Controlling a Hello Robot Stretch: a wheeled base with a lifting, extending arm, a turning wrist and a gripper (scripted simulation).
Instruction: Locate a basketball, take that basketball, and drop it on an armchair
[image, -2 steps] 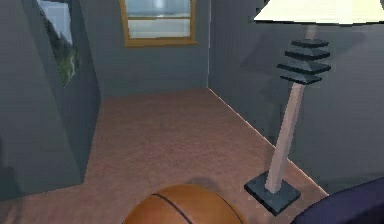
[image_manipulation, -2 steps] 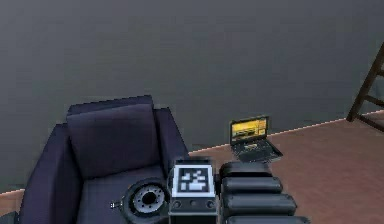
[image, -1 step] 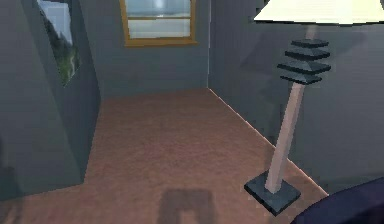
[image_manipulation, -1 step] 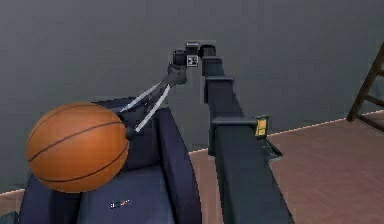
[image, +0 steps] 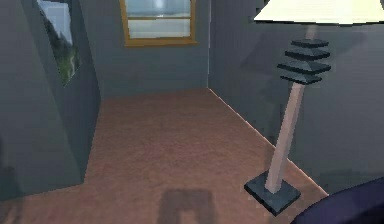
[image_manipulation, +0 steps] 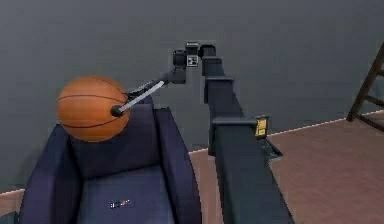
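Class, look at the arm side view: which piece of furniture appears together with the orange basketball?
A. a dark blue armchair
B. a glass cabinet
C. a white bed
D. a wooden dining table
A: the basketball shows against the upper back of a dark blue armchair with padded arms and a seat, at the finger end of the end effector.

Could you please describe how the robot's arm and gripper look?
The arm is a dark square bar of stepped sections with a small yellow tag. One white square with black marks sits by the gripper, a dark body with thin grey fingers.
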